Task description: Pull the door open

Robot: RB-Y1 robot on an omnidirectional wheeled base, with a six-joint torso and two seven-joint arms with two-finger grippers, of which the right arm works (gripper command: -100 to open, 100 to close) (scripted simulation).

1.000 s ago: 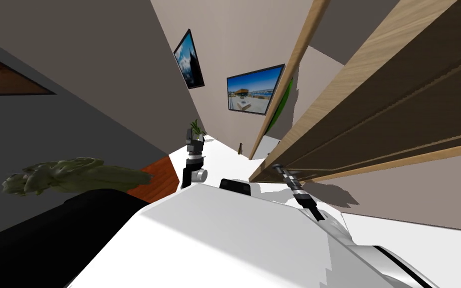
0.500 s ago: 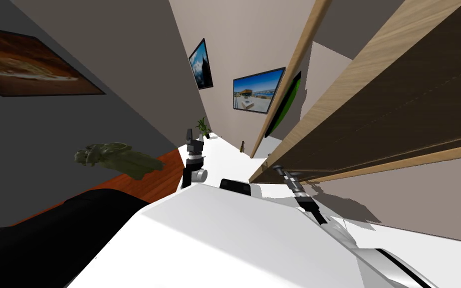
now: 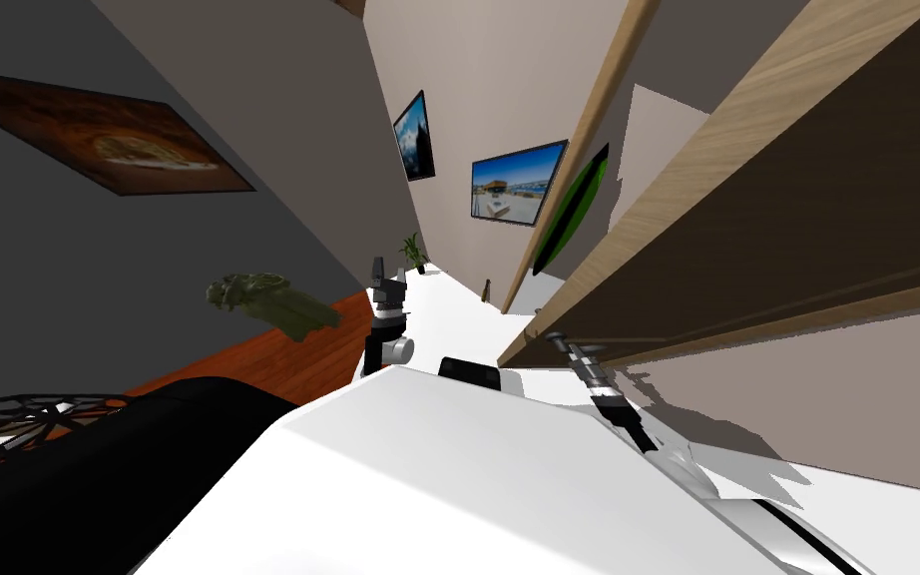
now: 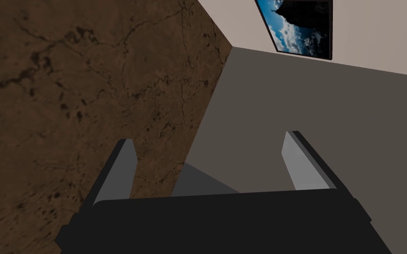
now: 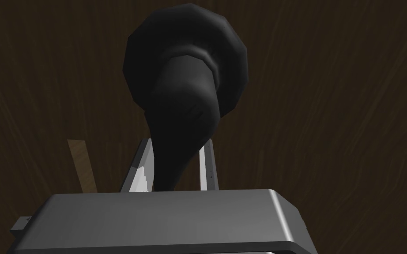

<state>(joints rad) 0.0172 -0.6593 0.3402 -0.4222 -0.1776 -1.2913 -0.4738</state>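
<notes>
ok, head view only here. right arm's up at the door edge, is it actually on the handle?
Observer: Yes. In the right wrist view, the right gripper has both fingers pressed against the sides of the black handle.
Operator: What shape is it?
Observer: A lever that tapers from a round base on the dark brown door.
Operator: And the left?
Observer: The left gripper is open with nothing between its fingers.
</notes>
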